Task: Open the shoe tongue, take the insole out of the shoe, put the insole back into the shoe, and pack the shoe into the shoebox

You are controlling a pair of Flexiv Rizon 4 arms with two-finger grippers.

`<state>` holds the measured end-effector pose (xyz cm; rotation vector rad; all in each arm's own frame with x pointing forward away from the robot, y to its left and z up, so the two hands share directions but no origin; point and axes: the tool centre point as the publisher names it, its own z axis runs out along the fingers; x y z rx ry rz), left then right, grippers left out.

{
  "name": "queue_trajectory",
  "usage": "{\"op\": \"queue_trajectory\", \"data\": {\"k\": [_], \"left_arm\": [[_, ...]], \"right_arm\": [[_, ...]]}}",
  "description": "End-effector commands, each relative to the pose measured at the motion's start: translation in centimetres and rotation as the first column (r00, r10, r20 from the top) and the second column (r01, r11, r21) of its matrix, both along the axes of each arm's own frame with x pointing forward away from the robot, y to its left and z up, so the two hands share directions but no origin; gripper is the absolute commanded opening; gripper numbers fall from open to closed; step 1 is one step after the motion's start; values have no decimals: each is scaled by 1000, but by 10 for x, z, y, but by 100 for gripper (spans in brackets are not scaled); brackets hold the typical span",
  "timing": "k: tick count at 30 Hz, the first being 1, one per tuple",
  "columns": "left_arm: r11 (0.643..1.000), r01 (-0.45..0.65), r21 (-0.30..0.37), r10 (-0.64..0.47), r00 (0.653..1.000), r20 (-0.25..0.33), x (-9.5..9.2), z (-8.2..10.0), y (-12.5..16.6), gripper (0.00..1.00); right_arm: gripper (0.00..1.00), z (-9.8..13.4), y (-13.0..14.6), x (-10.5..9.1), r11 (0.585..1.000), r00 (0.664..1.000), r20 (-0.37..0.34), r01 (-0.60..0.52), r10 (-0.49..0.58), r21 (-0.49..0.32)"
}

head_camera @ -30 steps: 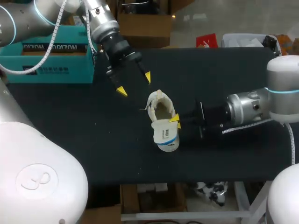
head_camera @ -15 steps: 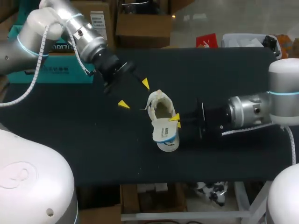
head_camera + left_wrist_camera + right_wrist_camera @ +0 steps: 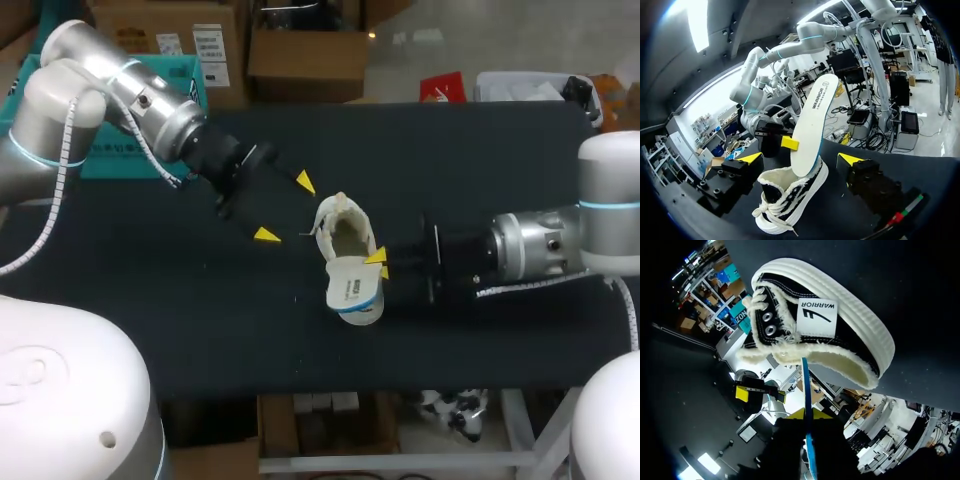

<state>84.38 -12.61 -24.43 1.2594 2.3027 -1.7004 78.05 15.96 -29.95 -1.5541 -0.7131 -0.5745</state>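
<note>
Right claw [image 3: 379, 263] pinches insole [image 3: 812, 125] by its edge; thin, light, probably flexes. Left claw [image 3: 285, 208] spread wide near shoe [image 3: 338, 232]; soft canvas, best held at heel collar.

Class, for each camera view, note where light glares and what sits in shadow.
Head view: highlights gleam on the silver shell of the left arm, while the black table hides any shadows. Left wrist view: the insole is brightly lit against the dim table. Right wrist view: the right pincer is nearly black in shadow; the white sole of the shoe is lit.
</note>
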Motion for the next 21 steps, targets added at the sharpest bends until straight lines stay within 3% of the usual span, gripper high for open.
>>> {"op": "queue_trajectory", "data": {"k": [1,9,16,18,21], "left_arm": [[997,-64,-47,66,997,39,-16,-6,-9,100],[992,-77,-96,85,993,84,-27,-13,-13,100],[989,-82,-125,96,989,115,-32,-31,-22,100],[988,-81,-128,97,987,128,-35,-35,-25,92],[987,-78,-142,98,985,140,-37,-39,-31,89]], "right_arm": [[0,-2,-1,-1,1000,1000,5,19,-19,16],[0,-11,-4,-5,995,997,-12,77,-77,59],[0,-13,-6,-7,989,992,-5,126,-126,81],[0,-14,-6,-6,988,992,-4,129,-129,87],[0,-14,-5,-3,987,991,-5,133,-133,93]]}}
